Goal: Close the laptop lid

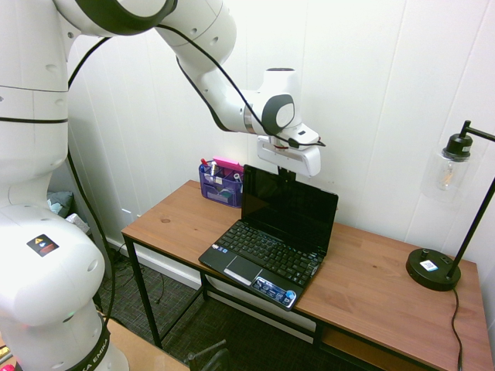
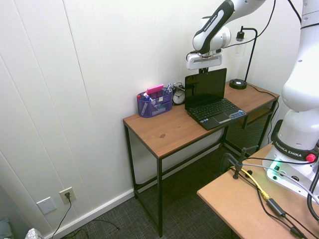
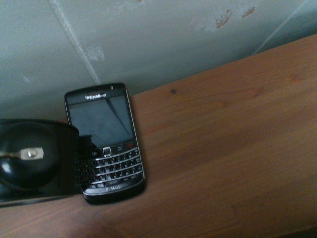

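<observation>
The thin matte-black laptop lid (image 1: pixel 288 207) stands upright at centre frame on the brown wooden table (image 1: pixel 371 278). The pincer (image 1: pixel 287 175), fingers pressed together, seems to hover at its top edge. Pushing too low could slide the whole netbook instead.

"BlackBerry" atop phone (image 3: pixel 105 143), perhaps "T-Mobile" below; "FRANKA EMIKA" on arm base (image 2: pixel 294 144).

My arm (image 1: pixel 209 54) is glossy white with dark grey joint rings, a black cable along it, a warning sticker and "FRANKA EMIKA" lettering.
</observation>
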Available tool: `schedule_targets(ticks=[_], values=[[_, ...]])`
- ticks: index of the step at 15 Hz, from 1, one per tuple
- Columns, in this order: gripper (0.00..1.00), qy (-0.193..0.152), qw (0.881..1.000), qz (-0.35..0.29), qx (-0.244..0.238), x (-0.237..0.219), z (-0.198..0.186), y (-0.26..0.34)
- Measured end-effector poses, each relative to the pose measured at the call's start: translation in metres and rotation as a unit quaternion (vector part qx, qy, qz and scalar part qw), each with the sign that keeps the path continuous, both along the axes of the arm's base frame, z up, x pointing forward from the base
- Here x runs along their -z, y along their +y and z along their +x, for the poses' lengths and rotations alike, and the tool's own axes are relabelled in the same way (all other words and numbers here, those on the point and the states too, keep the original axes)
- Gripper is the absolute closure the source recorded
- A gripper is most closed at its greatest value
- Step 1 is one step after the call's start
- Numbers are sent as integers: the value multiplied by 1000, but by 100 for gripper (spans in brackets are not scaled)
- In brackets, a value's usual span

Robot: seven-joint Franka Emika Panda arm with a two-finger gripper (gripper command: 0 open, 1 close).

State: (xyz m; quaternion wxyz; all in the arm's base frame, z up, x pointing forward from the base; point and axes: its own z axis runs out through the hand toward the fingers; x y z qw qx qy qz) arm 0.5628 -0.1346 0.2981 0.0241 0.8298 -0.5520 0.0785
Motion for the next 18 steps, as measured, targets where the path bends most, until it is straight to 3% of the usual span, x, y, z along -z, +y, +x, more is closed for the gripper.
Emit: schedule_targets(ticks=[7, 18], values=[[100, 1, 1000, -1, 13, 19, -56, 12], [100, 37, 998, 29, 42, 84, -119, 23]])
